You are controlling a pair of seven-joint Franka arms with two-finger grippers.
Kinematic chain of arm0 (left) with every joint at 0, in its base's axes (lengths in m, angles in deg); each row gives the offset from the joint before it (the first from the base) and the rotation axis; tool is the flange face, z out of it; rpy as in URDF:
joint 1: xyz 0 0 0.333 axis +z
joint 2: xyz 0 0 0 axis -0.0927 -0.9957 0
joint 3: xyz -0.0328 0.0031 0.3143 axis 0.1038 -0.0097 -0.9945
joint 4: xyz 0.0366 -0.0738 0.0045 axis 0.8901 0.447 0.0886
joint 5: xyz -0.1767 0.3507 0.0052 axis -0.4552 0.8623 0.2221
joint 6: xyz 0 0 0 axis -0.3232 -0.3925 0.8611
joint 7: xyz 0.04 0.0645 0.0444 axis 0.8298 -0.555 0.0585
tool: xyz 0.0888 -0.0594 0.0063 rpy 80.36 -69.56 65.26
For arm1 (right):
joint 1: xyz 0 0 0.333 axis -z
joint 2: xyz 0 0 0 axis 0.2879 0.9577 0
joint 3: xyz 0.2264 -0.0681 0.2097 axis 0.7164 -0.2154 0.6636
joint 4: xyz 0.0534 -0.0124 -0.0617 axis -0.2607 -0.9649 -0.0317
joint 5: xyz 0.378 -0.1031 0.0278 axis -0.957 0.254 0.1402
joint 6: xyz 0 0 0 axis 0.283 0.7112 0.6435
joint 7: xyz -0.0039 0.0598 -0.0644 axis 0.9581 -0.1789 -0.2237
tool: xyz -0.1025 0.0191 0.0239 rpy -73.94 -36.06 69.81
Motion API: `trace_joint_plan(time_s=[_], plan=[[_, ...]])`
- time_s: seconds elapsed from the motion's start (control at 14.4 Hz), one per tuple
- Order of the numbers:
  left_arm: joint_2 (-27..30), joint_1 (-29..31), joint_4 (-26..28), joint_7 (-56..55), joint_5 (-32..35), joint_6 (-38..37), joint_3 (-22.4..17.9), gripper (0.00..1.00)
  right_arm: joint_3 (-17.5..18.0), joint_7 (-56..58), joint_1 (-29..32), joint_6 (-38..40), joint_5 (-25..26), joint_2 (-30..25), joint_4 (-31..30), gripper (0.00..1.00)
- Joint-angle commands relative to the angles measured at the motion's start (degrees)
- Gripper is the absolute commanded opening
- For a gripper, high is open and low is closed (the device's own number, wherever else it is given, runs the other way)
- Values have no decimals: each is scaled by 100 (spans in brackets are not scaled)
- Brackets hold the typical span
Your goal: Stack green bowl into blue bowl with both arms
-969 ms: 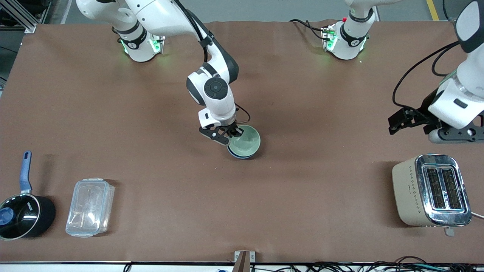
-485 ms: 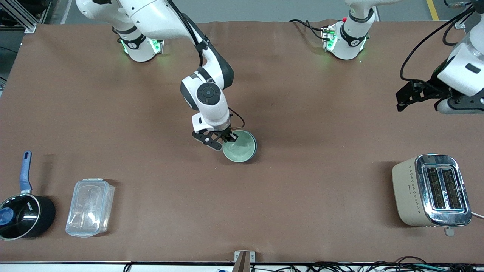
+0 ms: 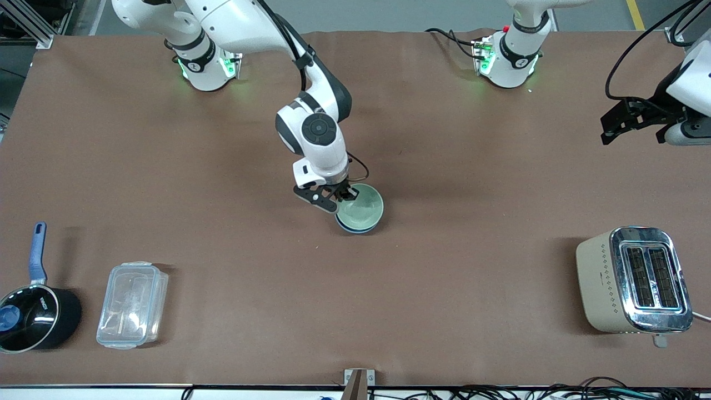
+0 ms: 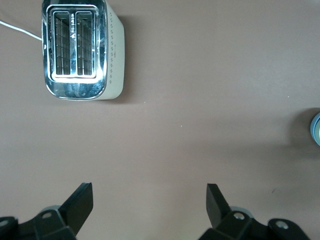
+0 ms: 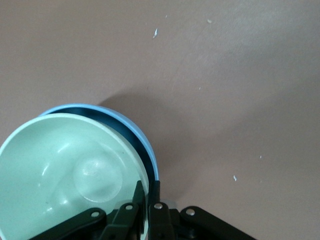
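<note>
Two bowls were nesting mid-bench: your right gripper (image 3: 340, 198), fingers pinching the green bowl (image 3: 361, 210) rim, had swung back over the blue bowl (image 3: 357, 228). Left gripper (image 4: 149, 204), open, had retreated.

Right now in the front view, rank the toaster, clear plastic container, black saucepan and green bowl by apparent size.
1. Toaster
2. Clear plastic container and black saucepan with its handle: too alike to rank
3. Green bowl, nested in the blue bowl, gripped by the right gripper
</note>
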Motion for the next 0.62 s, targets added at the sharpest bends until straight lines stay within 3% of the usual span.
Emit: trace_joint_plan(time_s=[0.0, 0.28, 0.35, 0.55], plan=[[176, -75, 160, 68, -79, -108, -59, 100, 3, -193, -15, -25, 143, 10, 30, 3], [158, -75, 134, 94, -79, -108, -41, 100, 3, -114, 125, -17, 143, 10, 39, 13], [149, -75, 134, 86, -79, -108, -24, 100, 3, -114, 161, -52, 143, 45, 47, 22], [140, -66, 134, 94, -88, -99, -23, 100, 12, -166, 126, -26, 134, 80, 47, 69]])
